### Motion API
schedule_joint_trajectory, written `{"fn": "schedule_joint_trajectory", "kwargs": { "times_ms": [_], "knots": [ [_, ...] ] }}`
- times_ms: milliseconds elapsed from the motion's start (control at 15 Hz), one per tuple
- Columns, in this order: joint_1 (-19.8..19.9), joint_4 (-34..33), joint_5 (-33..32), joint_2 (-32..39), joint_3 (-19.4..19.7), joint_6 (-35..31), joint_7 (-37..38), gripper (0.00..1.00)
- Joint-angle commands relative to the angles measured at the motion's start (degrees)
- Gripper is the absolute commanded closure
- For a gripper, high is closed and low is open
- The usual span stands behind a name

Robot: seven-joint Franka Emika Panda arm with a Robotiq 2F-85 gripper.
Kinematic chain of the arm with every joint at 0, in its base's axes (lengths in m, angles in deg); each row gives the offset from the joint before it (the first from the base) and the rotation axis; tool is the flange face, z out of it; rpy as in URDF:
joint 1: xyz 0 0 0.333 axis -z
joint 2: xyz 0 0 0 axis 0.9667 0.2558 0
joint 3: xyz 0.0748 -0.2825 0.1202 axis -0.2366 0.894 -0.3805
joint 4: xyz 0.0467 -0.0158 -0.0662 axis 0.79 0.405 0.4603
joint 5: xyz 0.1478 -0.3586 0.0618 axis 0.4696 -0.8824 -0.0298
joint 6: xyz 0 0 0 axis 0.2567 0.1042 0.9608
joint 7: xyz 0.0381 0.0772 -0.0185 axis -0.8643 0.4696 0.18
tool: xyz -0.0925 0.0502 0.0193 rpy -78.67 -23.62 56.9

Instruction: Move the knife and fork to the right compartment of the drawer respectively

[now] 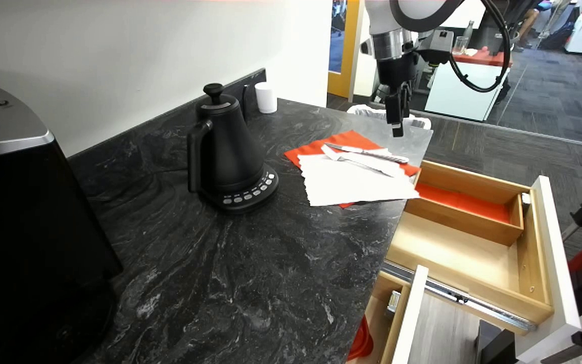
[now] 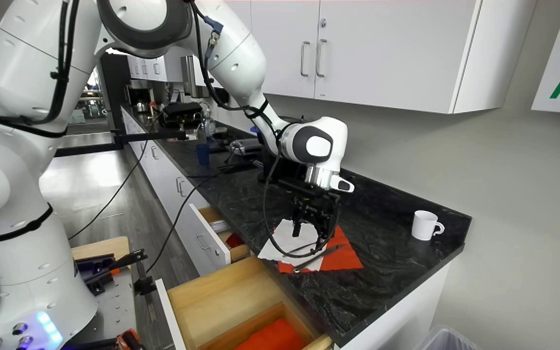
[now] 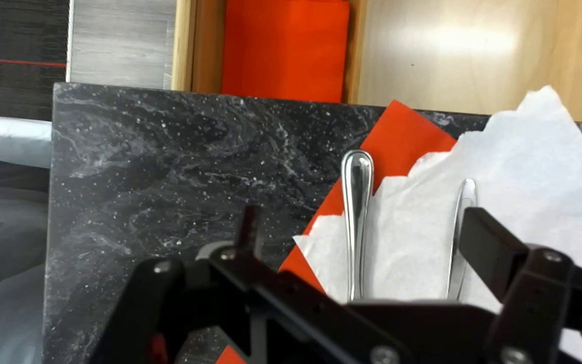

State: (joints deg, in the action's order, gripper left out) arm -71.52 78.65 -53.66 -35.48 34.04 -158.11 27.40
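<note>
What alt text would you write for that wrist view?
Open robot gripper above the handles of a knife and fork, white and red napkins beneath. Beyond the dark counter, an open drawer shows a red-floored compartment and a plain wooden one.

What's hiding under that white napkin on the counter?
A red napkin pokes out from under the white napkin. The rest under there is covered, so I can't tell whether anything else is hiding.

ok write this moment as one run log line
pincer: open, holding nothing, above counter | knife, fork: on napkins | drawer: open | red-floored compartment: neither piece placed yet
</note>
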Motion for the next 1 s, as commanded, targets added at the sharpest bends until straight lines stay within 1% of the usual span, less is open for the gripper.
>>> {"fn": "schedule_joint_trajectory", "kwargs": {
  "times_ms": [0, 733, 800, 933],
  "knots": [
    [0.44, -0.11, -0.29, 0.02, -0.49, 0.13, 0.27, 0.00],
    [0.44, -0.11, -0.29, 0.02, -0.48, 0.13, 0.35, 0.00],
    [0.69, 0.01, -0.37, 0.29, -0.55, -0.79, -0.26, 0.00],
    [1.07, -0.21, -0.82, 1.47, -0.59, -5.26, -1.24, 0.00]
  ]
}}
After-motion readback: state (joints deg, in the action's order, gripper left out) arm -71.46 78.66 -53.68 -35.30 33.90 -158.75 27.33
